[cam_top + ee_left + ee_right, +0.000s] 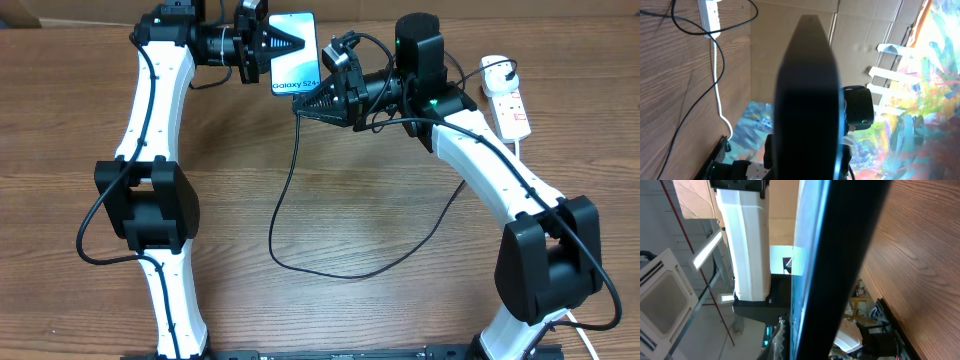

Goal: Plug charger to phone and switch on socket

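Note:
My left gripper is shut on the phone and holds it above the table's far edge, screen up with "Galaxy S24" showing. In the left wrist view the phone's dark back fills the middle. My right gripper sits at the phone's near end, shut where the charger's thin black cable starts; the connector tip itself is hidden. The cable loops over the table towards the socket, a white power strip at the far right. In the right wrist view the phone's edge crosses the frame.
The strip's thick white cord hangs off the table's edge in the left wrist view, with the strip at the top left. The cable's loop lies across the middle of the wooden table. Cardboard stands behind the table.

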Available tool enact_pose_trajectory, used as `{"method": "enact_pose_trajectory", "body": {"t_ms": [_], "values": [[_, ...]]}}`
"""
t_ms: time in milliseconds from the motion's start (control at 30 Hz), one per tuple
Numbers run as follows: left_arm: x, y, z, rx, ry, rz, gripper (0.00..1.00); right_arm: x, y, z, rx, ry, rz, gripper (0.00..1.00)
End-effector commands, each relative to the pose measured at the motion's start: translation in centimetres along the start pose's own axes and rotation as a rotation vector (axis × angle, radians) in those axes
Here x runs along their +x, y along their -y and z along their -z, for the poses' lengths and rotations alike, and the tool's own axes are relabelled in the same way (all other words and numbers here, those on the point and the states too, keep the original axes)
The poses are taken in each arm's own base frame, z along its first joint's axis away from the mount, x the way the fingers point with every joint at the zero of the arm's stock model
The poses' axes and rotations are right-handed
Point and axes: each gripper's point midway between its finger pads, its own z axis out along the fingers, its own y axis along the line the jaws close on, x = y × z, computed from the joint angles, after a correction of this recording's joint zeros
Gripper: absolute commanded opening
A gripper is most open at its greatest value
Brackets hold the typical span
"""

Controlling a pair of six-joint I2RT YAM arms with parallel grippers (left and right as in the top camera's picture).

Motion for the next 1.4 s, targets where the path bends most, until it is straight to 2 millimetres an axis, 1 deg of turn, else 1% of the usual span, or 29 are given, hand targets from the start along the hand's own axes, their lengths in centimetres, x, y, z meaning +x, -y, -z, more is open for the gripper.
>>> {"method": "enact_pose_trajectory", "body": {"t_ms": [0, 700, 1000, 1100, 1267, 1367], "values": [[1.38, 1.58, -1.47, 0.027, -0.051, -0.071, 0.04, -1.5, -0.27, 0.25, 0.022, 0.083, 0.037, 0.04], [1.57, 1.56, -1.86, 0.027, -0.059, -0.079, 0.04, -1.65, -0.21, 0.26, 0.024, 0.092, 0.017, 0.04], [1.6, 1.55, -1.95, 0.027, -0.061, -0.079, 0.04, -1.97, -0.21, 1.22, 0.021, 0.103, 0.015, 0.04], [1.6, 1.55, -1.95, 0.027, -0.061, -0.079, 0.04, -1.97, -0.21, 1.22, 0.021, 0.103, 0.015, 0.08], [1.6, 1.55, -1.95, 0.027, -0.061, -0.079, 0.04, -1.97, -0.21, 1.22, 0.021, 0.103, 0.015, 0.09], [1.6, 1.55, -1.95, 0.027, -0.061, -0.079, 0.04, -1.97, -0.19, 1.2, 0.021, 0.102, 0.015, 0.16]]}}
